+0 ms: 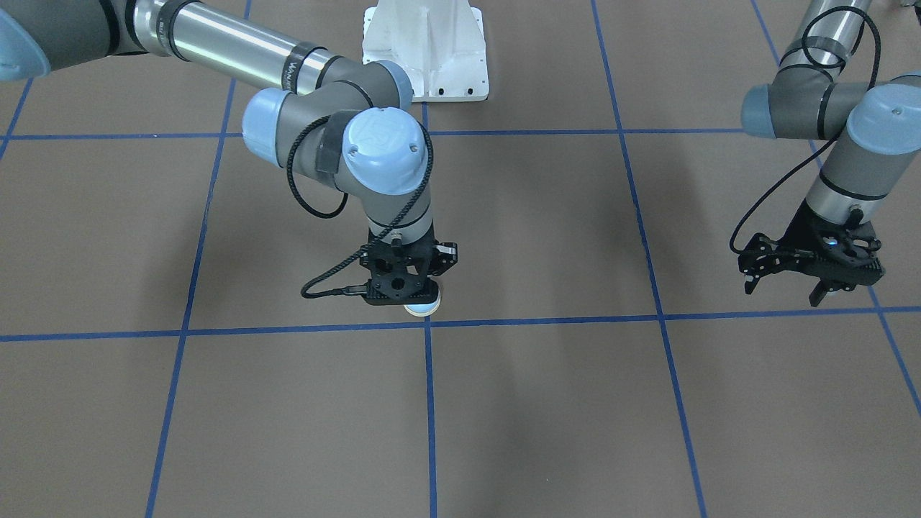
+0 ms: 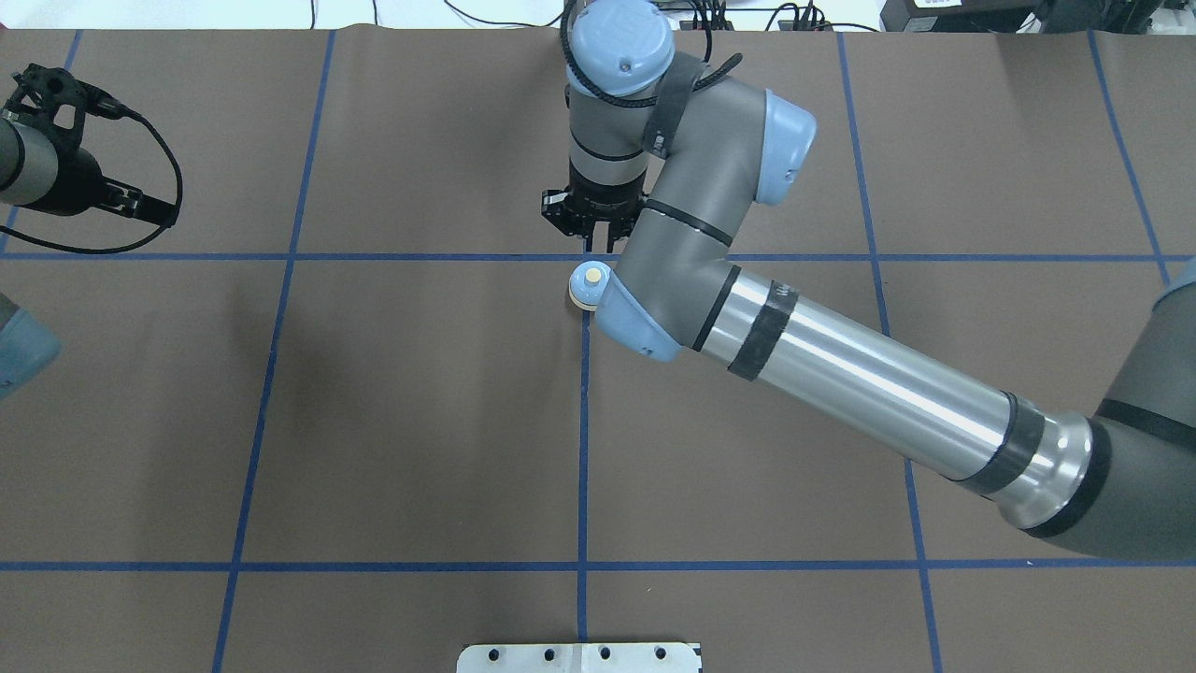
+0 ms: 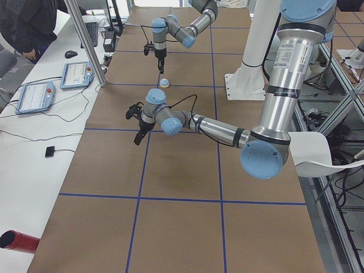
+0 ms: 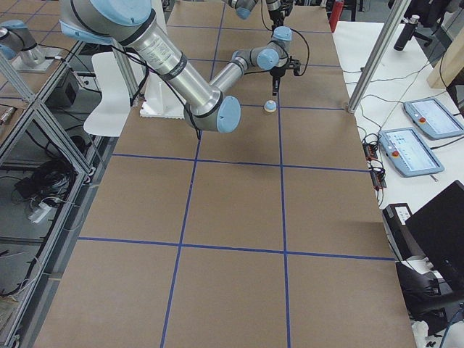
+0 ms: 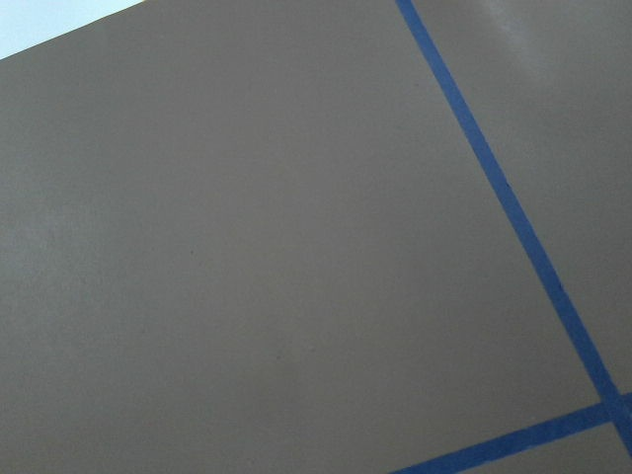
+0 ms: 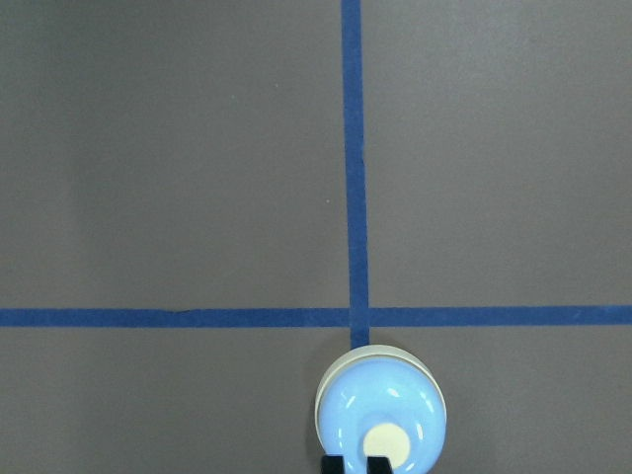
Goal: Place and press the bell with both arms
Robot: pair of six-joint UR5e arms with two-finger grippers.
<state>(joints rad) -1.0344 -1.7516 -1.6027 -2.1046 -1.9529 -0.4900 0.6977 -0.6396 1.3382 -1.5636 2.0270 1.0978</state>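
The light-blue bell (image 1: pixel 424 308) with its cream button stands on the brown table at a crossing of blue tape lines; it also shows in the overhead view (image 2: pixel 587 283) and the right wrist view (image 6: pixel 380 410). My right gripper (image 6: pixel 355 464) points straight down a little above the bell, fingers slightly apart and holding nothing; the side view (image 3: pixel 161 69) shows a gap between its tips and the bell (image 3: pixel 164 82). My left gripper (image 1: pixel 783 293) hangs open and empty far off to the robot's left, also seen in the left side view (image 3: pixel 135 126).
The white bolted pedestal (image 1: pixel 424 50) stands at the robot's side of the table. Blue tape lines grid the brown paper. A side table holds two teach pendants (image 3: pixel 34 96), and a person (image 3: pixel 28 23) stands there. A red cylinder (image 3: pixel 17 242) lies near a corner.
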